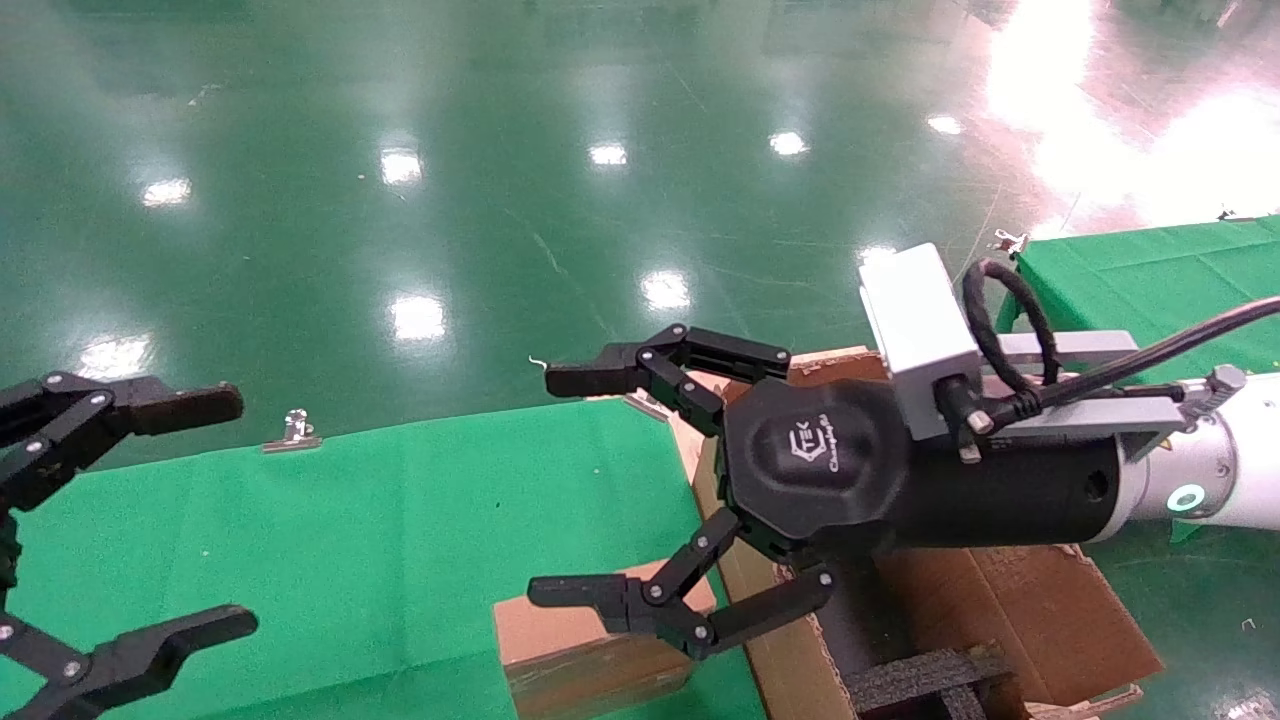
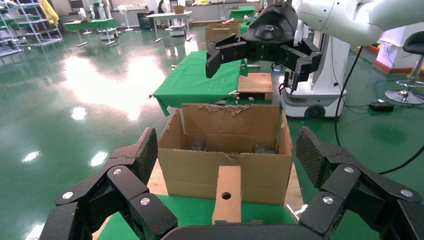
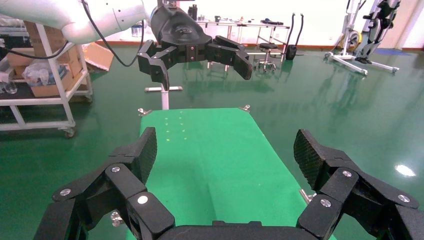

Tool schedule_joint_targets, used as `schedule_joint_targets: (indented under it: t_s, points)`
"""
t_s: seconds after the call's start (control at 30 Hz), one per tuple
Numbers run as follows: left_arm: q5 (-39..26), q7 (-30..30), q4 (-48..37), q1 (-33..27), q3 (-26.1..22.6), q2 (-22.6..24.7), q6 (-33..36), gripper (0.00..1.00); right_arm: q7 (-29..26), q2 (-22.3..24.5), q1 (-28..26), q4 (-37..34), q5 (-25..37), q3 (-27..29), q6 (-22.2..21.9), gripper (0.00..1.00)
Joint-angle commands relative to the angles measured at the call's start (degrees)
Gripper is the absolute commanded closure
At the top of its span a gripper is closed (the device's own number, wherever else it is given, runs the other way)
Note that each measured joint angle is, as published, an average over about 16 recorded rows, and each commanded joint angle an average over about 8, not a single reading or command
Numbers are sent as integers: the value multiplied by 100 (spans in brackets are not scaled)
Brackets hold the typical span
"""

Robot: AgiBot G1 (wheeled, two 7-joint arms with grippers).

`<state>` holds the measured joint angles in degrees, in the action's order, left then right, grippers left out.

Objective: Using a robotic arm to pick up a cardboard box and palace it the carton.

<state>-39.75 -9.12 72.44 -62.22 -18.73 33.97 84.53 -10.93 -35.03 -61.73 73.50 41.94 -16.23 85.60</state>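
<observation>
The right gripper (image 1: pixel 560 490), a black multi-link finger unit on a white-jointed robotic arm (image 1: pixel 1215 475) with a black wrist, a grey camera block (image 1: pixel 915 335) and a looped black cable (image 1: pixel 1010 320), hangs in the air above the right end of the green-clothed table (image 1: pixel 350 540); its fingers (image 1: pixel 600 378) stand wide apart and hold nothing; in the head view the lower finger lies over the small closed brown cardboard box (image 1: pixel 590 650), though whether it touches the box cannot be told; a green ring light (image 1: pixel 1187 499) glows on the arm's white joint.

That small box stands on the green cloth, just beside the large brown corrugated carton (image 1: pixel 1010 620); the left wrist view shows the box (image 2: pixel 227 192) upright against the carton's (image 2: pixel 200 170) near wall, a small round hole in its facing side; the carton is open at the top, its far flap ragged along the edge, with black foam dividers (image 1: pixel 930 680) inside.

The left gripper (image 1: pixel 130 520) is held at the robot's left over the same table, well apart from the box; its black fingers (image 1: pixel 185 405) are spread wide and empty; in the right wrist view it (image 3: pixel 200 62) hovers above the far end of the green cloth (image 3: pixel 210 150).

A metal clip (image 1: pixel 293 430) sits on the cloth's far edge; the glossy green floor (image 1: pixel 500 150) lies beyond.
</observation>
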Motion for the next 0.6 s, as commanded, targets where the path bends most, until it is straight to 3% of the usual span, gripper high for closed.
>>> schedule_joint_targets:
  t_s: [0.03, 0.37, 0.4, 0.6]
  points:
    - [0, 0, 0, 0, 0, 0, 0, 0, 0, 0, 0, 0, 0, 0, 0, 0]
    - [0, 0, 0, 0, 0, 0, 0, 0, 0, 0, 0, 0, 0, 0, 0, 0]
    - [0, 0, 0, 0, 0, 0, 0, 4, 0, 0, 0, 0, 0, 0, 0, 0]
    - [0, 0, 0, 0, 0, 0, 0, 76, 0, 0, 0, 0, 0, 0, 0, 0]
